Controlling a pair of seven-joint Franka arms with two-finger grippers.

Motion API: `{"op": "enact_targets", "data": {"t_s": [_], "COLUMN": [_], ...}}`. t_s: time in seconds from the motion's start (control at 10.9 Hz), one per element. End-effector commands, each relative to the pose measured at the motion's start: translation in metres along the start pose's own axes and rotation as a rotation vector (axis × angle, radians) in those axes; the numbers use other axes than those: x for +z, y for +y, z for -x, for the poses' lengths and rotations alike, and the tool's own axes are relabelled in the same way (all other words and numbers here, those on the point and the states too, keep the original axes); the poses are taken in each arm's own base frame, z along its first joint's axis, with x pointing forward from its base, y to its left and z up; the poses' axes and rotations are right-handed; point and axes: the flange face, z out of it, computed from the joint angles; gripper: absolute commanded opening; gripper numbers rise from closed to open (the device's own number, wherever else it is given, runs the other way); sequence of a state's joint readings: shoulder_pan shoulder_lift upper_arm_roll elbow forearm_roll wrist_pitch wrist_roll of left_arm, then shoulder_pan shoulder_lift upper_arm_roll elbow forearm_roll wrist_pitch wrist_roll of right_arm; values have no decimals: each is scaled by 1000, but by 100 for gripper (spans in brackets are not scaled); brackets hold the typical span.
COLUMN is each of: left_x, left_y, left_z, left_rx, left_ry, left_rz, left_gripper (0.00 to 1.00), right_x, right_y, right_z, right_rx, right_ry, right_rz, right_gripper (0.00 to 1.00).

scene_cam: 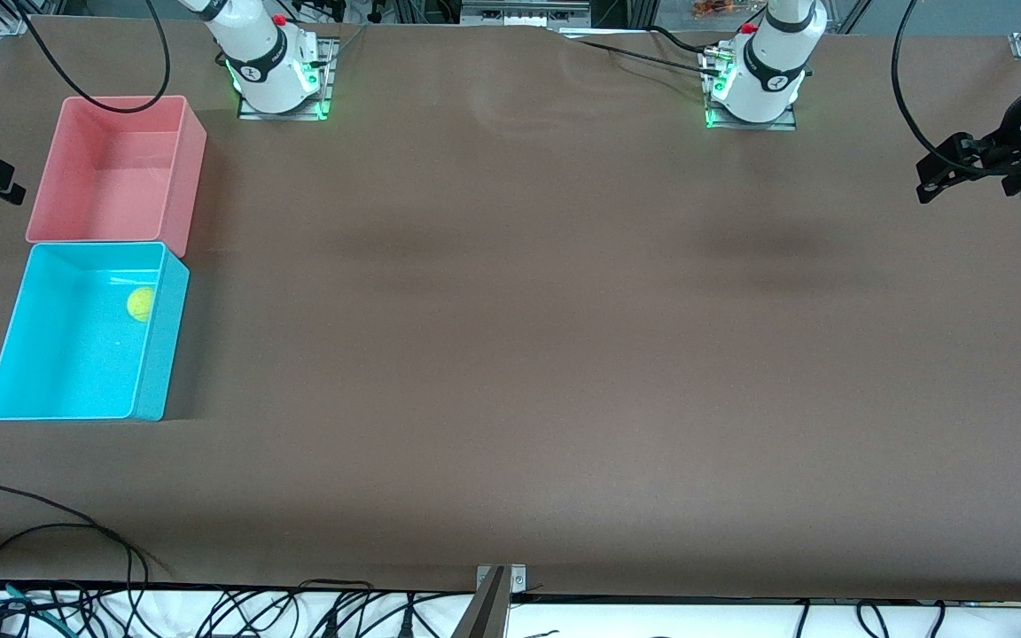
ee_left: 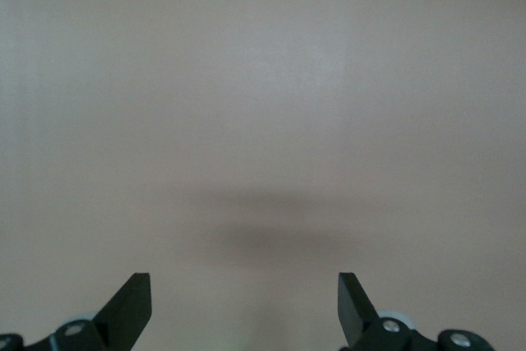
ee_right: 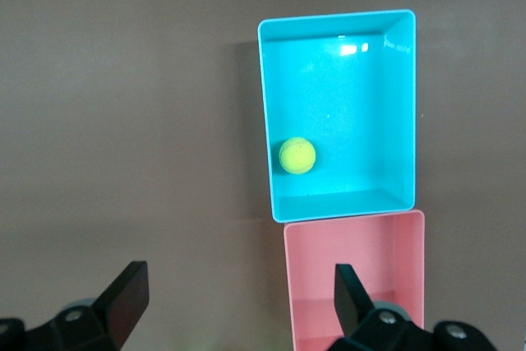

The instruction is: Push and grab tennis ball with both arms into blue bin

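The tennis ball lies on the floor of the blue bin, against the wall that faces the table's middle. The right wrist view looks down on the tennis ball inside the blue bin. My right gripper hangs high and open, empty, over the table beside the pink bin; its black tip shows at the right arm's end. My left gripper hangs high at the left arm's end. In its own view the left gripper is open over bare table.
A pink bin of the same size stands empty against the blue bin, farther from the front camera; it also shows in the right wrist view. Loose black cables lie along the table's front edge.
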State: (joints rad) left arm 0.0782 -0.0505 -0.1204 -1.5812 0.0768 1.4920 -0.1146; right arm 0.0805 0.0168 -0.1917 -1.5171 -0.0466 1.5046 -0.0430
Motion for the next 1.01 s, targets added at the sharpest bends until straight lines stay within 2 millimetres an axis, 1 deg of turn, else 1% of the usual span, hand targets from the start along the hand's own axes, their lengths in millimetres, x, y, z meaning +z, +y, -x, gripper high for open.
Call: {"op": "enact_targets", "data": {"t_s": [0.0, 0.18, 0.37, 0.46, 0.64, 0.83, 0.92], "left_x": [-7, -7, -7, -7, -6, -6, -7], "left_y": [-6, -7, -7, -7, -10, -11, -15], "left_z": [0, 0, 0, 0, 0, 0, 0], "left_rx": [-14, -17, -18, -19, -22, -20, -27], "left_ry": [1, -1, 1, -1, -1, -2, -1], "left_rz": [-23, -24, -23, -23, -23, -22, -10], "left_gripper": [100, 100, 100, 100, 100, 100, 100], "right_x": [-13, -8, -8, -8, -8, -1, 2], "right_y": [-4, -11, -18, -20, -19, -19, -28], "right_z": [0, 8, 5, 6, 4, 0, -2], "right_rx": [-12, -18, -22, -29, -28, -19, -37], "right_ry": [35, -39, -22, -23, -17, -27, -33], "right_rz": [17, 8, -68, -76, -73, -71, -61], "right_gripper": [100, 100, 100, 100, 100, 100, 100]}}
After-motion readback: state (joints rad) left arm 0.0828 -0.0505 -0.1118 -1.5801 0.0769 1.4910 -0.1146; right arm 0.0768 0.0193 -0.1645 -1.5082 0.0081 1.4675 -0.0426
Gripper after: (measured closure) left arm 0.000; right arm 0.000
